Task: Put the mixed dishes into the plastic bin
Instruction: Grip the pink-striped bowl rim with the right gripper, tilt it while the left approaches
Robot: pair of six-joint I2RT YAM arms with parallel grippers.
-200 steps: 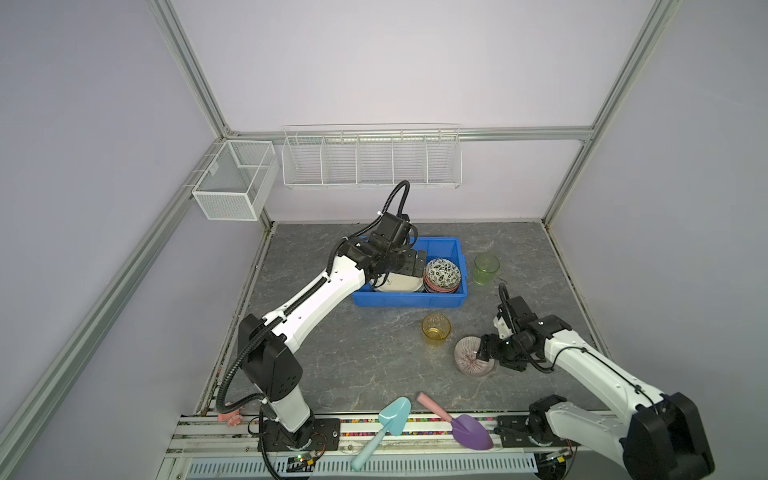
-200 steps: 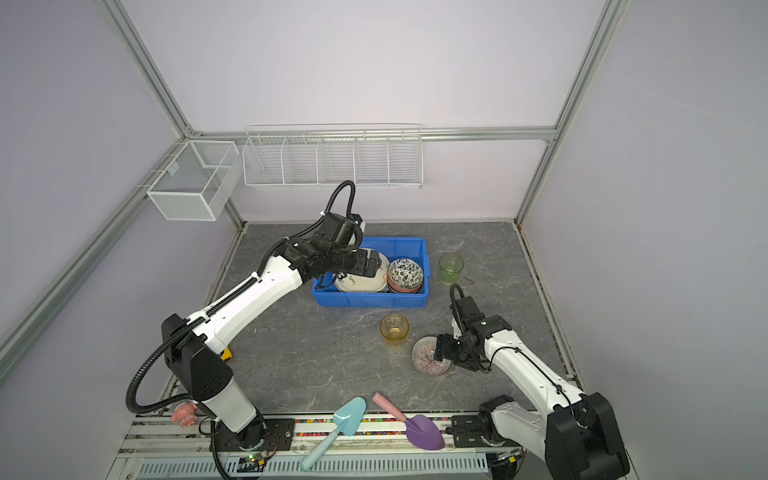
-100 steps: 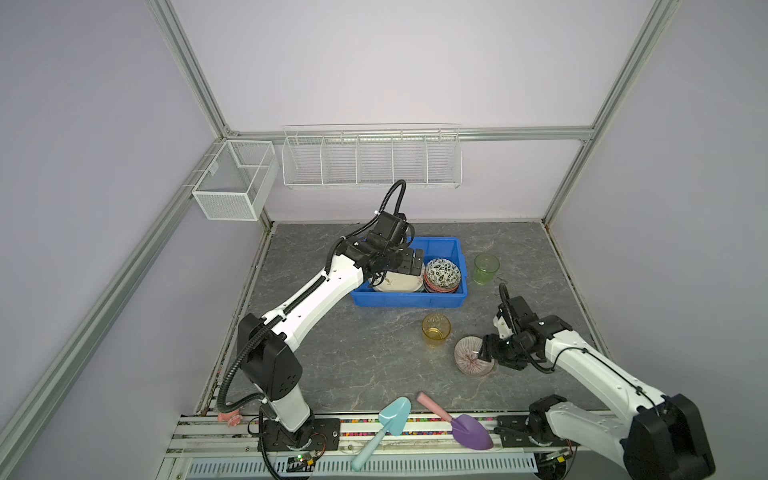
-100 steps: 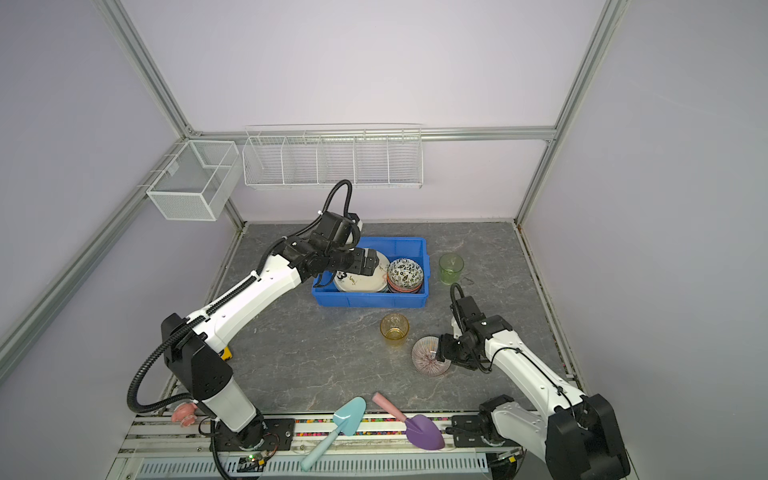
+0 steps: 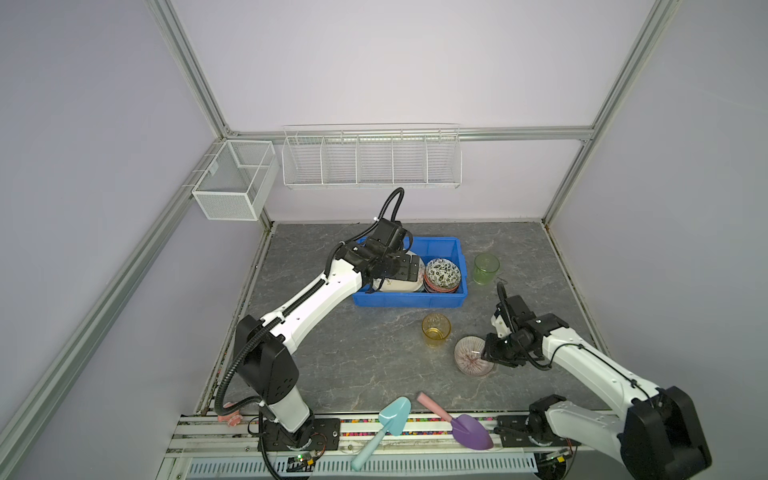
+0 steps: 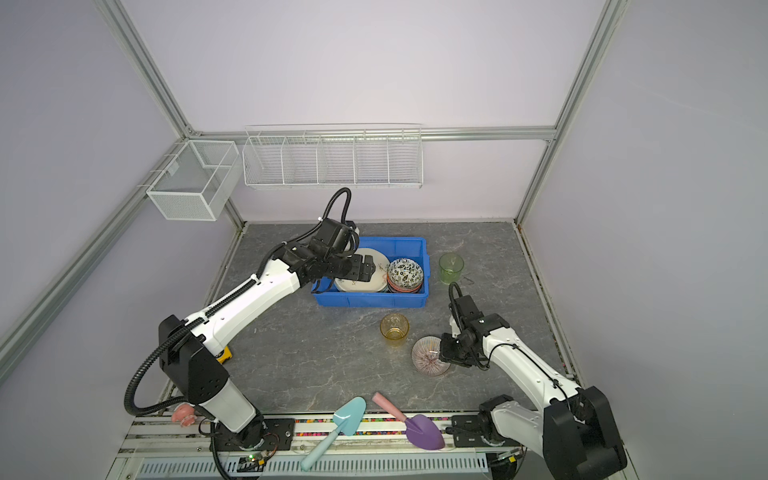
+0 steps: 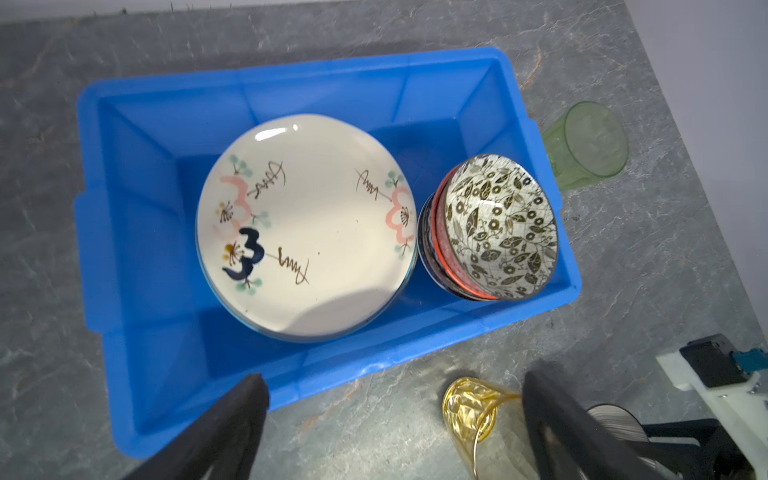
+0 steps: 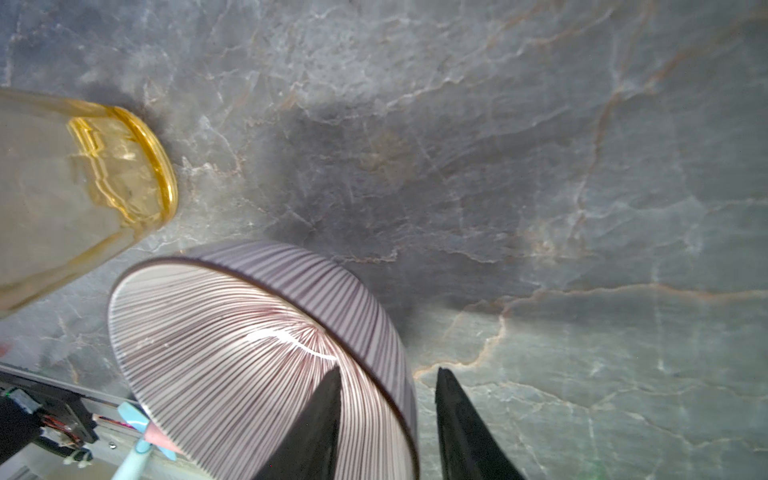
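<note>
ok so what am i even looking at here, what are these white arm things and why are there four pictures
Two white robot arms stand at a grey table, and each ends in a two-fingered gripper. Two pictures come from one camera head high above, side by side. The other two come from small cameras on the arms' wrists.

A blue bin holds a stack of plates and a stack of bowls. Outside it stand a green tumbler, an amber tumbler and a pink-ribbed bowl. Two toy shovels lie at the front edge.

The left gripper hovers open and empty over the bin. The right gripper straddles the ribbed bowl's rim, one finger inside and one outside, not visibly clamped yet.
</note>
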